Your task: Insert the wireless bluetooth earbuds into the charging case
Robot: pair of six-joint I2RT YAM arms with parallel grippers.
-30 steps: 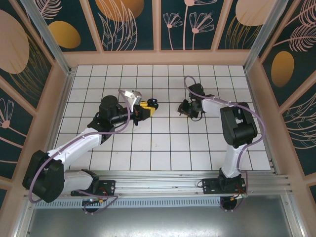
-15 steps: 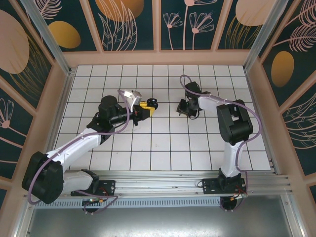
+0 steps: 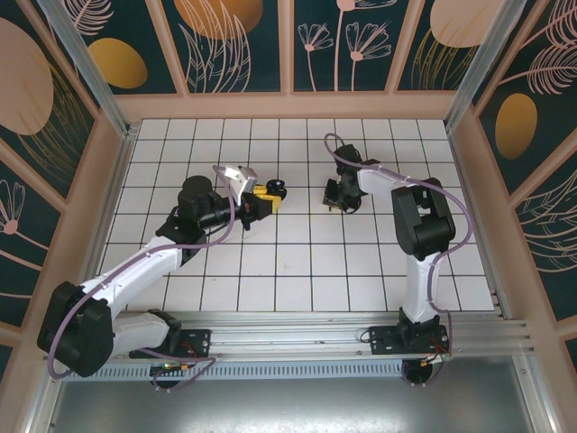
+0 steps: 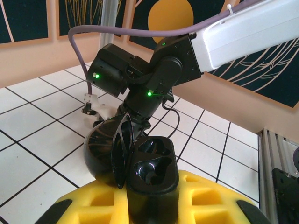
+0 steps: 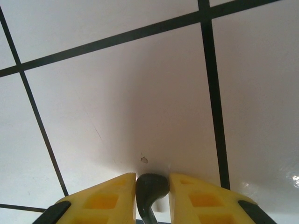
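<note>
My left gripper (image 3: 268, 194) hangs left of the table's centre, shut on a black charging case (image 3: 278, 189). In the left wrist view the case (image 4: 152, 172) stands upright between the yellow fingers (image 4: 93, 205). Its lid (image 4: 110, 154) is swung open to the left and both wells look empty. My right gripper (image 3: 341, 197) points down at the tiles to the right of the case. In the right wrist view its yellow pads (image 5: 110, 198) press both sides of a black earbud (image 5: 150, 184) lying on a white tile, the stem pointing back toward the camera.
The floor is white tiles with black grout lines (image 5: 212, 93). The right arm's dark wrist (image 4: 154, 79) stands just beyond the held case. Tan walls (image 3: 288, 105) ring the table and a metal rail (image 3: 361, 329) runs along the near edge.
The right gripper's jaws have narrowed onto the black earbud, and its wrist has shifted slightly left and farther back. The left gripper and case have stayed put.
</note>
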